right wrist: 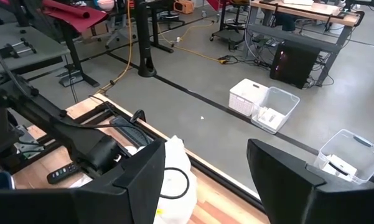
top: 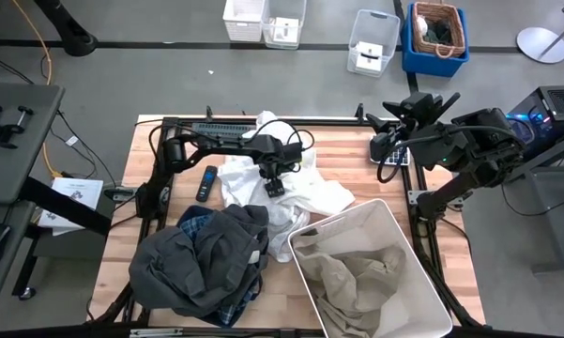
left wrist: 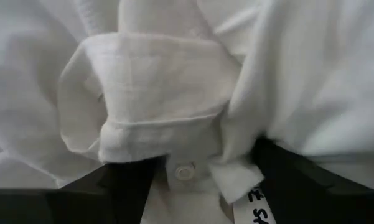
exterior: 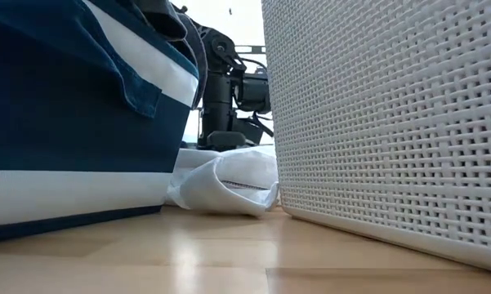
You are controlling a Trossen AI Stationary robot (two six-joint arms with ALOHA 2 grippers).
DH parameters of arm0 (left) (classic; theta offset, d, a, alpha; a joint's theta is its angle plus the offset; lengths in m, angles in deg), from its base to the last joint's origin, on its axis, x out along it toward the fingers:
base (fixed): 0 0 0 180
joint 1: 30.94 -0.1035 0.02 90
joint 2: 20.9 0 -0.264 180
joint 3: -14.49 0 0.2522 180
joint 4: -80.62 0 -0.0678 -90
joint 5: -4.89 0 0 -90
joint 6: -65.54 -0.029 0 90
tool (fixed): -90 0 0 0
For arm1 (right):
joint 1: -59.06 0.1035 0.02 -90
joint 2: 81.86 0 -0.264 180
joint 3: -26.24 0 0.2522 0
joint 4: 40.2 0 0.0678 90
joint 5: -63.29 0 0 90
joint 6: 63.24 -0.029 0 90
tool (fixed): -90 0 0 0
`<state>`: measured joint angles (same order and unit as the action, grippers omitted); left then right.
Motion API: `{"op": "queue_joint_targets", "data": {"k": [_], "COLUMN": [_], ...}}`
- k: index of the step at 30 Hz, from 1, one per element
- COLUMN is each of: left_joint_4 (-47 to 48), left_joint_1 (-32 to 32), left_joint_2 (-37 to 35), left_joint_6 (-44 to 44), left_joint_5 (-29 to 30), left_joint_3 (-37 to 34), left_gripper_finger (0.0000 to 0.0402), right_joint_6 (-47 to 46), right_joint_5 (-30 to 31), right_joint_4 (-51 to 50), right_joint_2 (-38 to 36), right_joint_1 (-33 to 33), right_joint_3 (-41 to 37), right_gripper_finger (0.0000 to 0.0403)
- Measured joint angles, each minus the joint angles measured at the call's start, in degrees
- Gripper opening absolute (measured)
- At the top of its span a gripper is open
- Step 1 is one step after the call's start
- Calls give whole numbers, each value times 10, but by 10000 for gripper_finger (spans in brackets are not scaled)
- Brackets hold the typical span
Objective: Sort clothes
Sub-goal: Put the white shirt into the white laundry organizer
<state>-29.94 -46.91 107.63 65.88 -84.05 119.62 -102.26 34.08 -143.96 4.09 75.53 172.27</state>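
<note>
The white piece lies crumpled at the table's middle and shows in the low view. My left gripper is down on it, open, its fingers on either side of a buttoned fold. The dark grey-black piece lies over the plaid shirt at the near left, on the navy bin. The beige khaki piece lies in the white bin. My right gripper is open and empty, raised at the far right. My left gripper comes at the white piece from above, pointing down. Its open fingers stand against the cloth on both sides of a fold with a button and a label. The piece lies slack on the table.
A black remote lies left of the white piece. A dark keyboard-like bar lies along the far edge and a small device at the far right. The white bin's woven wall fills the near right.
</note>
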Motion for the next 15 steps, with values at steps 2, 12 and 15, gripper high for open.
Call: {"op": "queue_joint_targets", "data": {"k": [2, 12, 15], "left_joint_4": [0, -23, -53], "left_joint_1": [7, 13, 11], "left_joint_2": [1, -104, -192], "left_joint_6": [-16, -58, -54], "left_joint_5": [2, 6, 0], "left_joint_3": [0, -16, -10], "left_gripper_finger": [224, 31, 30], "right_joint_6": [0, 0, 2], "right_joint_5": [-2, -8, -3], "right_joint_4": [0, 0, 0], "right_joint_2": [0, 0, 0], "right_joint_1": [0, 0, 0], "right_joint_3": [0, 0, 0], "right_gripper_finger": [222, 222, 222]}}
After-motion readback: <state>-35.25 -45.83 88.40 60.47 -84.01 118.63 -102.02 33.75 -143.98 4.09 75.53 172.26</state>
